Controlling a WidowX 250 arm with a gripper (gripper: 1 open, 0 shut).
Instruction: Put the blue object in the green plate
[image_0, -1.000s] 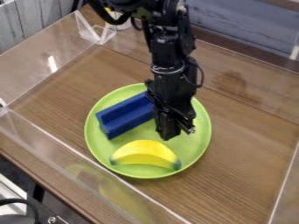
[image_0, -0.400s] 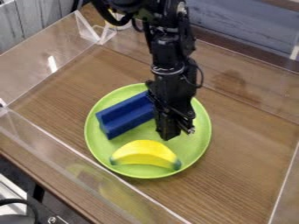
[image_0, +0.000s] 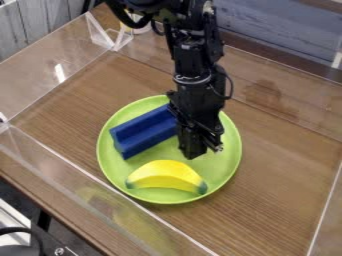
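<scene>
My gripper (image_0: 191, 150)'s closed, blue block (image_0: 143, 131) right beside it on the image-left, long axis slanting. Can't tell if it's pinched.

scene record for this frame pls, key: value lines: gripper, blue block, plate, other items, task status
gripper: black, above the right part of the plate, beside the block; whether it touches the block can't be told
blue block: dark blue, inside the plate, upper left part, lying at a slant
plate: round, green, raised rim, on the wooden table
other items: yellow banana in the plate, nearer the camera than the block
task status: block is in the plate; looks done, though release is not certain
</scene>
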